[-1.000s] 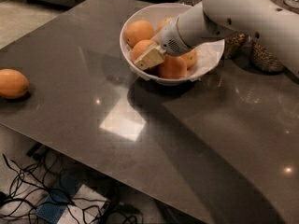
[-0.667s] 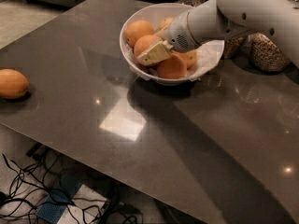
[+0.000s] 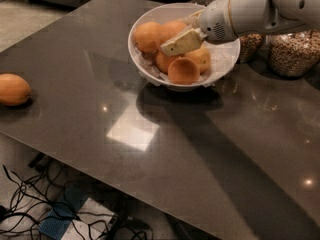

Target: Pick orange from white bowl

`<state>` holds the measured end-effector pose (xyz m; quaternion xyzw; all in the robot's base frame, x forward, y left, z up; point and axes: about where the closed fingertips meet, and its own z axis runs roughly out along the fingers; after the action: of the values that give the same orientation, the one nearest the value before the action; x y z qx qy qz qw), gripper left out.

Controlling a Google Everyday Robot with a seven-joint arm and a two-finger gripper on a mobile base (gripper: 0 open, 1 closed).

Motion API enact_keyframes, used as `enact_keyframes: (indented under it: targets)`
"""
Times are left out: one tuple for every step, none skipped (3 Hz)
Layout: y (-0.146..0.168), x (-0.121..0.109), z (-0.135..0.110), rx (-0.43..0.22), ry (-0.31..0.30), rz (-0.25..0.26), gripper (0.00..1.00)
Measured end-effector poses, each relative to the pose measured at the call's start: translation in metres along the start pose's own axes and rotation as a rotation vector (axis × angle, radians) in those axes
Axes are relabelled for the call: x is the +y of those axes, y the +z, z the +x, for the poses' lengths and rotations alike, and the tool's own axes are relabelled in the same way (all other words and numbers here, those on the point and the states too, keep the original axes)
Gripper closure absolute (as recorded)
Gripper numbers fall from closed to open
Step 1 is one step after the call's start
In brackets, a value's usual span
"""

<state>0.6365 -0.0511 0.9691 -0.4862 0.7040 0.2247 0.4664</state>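
Observation:
The white bowl (image 3: 220, 66) stands at the back of the dark table and holds several oranges. My gripper (image 3: 176, 34) reaches in from the right, low over the bowl. Its cream fingers (image 3: 181, 42) are closed and hold nothing. One orange (image 3: 147, 36) lies at the bowl's left and more oranges (image 3: 183, 70) lie at its front. Part of an orange is hidden by the lower finger.
An oval orange fruit (image 3: 14, 89) lies near the table's left edge. Glass jars of grain (image 3: 294, 51) stand right of the bowl, behind my arm. Cables (image 3: 30, 204) lie on the floor below the table's front edge.
My gripper has moved up and to the right from deeper in the bowl, with nothing between its fingers. Most of the oranges and the oval fruit stay put.

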Motion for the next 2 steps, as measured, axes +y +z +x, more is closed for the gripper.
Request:
enact_keyframes:
  targets:
    - [-0.031, -0.014, -0.005, 0.017, -0.038, 0.03, 1.0]
    - [-0.047, -0.023, 0.007, 0.101, -0.087, 0.023, 1.0]
